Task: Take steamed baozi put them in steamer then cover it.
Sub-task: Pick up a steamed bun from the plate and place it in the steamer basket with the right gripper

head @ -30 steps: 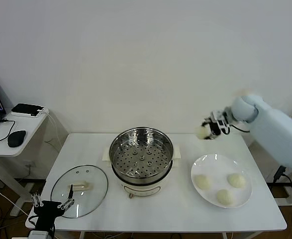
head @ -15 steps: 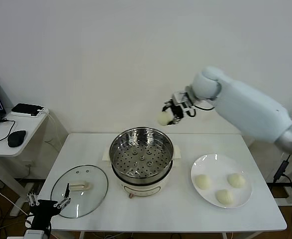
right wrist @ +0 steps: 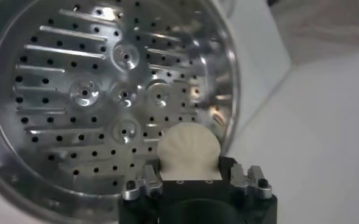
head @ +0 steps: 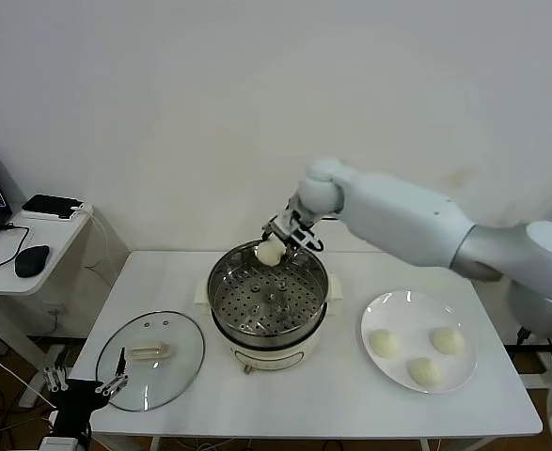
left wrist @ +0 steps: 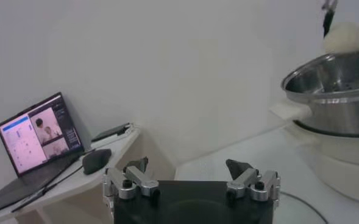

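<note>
Head view: the right gripper (head: 274, 241) pinches one small round cream-white bun (head: 269, 252) over the far rim of the round shiny stainless-steel steamer (head: 267, 299). Three more buns (head: 425, 371) lie on the flat white plate (head: 398, 308). The clear glass lid (head: 149, 360) rests on the white table (head: 304, 404), beside the steamer.

Left wrist view: the left gripper (left wrist: 191, 175) hangs with its jaws spread, empty, above the table's edge.

Right wrist view: the held bun (right wrist: 188, 151) hovers above the steamer's perforated bottom (right wrist: 100, 91).

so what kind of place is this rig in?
Likely a lab or office test bench, not a kitchen: bare white wall, plain white table with the steamer, and a side desk holding a laptop and mouse.
</note>
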Robot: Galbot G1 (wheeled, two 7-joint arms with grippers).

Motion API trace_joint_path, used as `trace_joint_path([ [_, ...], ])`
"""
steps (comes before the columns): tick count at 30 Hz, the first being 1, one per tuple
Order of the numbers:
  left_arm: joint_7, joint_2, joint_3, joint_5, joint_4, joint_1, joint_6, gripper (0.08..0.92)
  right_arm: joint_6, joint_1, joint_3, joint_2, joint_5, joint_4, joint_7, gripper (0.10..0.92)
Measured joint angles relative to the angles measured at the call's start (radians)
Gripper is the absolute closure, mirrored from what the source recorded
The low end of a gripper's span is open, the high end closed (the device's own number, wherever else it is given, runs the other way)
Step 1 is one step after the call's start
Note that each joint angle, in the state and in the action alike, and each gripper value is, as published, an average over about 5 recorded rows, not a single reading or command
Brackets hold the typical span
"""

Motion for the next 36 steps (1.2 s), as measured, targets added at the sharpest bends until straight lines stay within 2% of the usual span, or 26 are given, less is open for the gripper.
trace_joint_path([
  [14,0.000,-0.016,-0.002,0.006,-0.017,-0.001,0.001,0.177,0.201,-0.050,-0.023,0.094,-0.183,-0.130,0.099,0.423],
  [24,0.000,-0.015,-0.005,0.004,-0.019,-0.004,0.002,0.177,0.278,-0.059,-0.030,0.123,-0.270,-0.178,0.123,0.413],
  [27,0.000,-0.014,-0.006,0.003,-0.019,-0.004,0.002,0.177,0.289,-0.059,-0.033,0.124,-0.278,-0.183,0.128,0.370],
  [32,0.000,-0.014,-0.007,0.003,-0.022,-0.001,0.002,0.177,0.293,-0.050,-0.038,0.118,-0.272,-0.179,0.126,0.240],
  [36,0.000,-0.013,-0.009,0.002,-0.029,0.001,0.004,0.177,0.271,-0.027,-0.043,0.103,-0.231,-0.156,0.104,0.206],
])
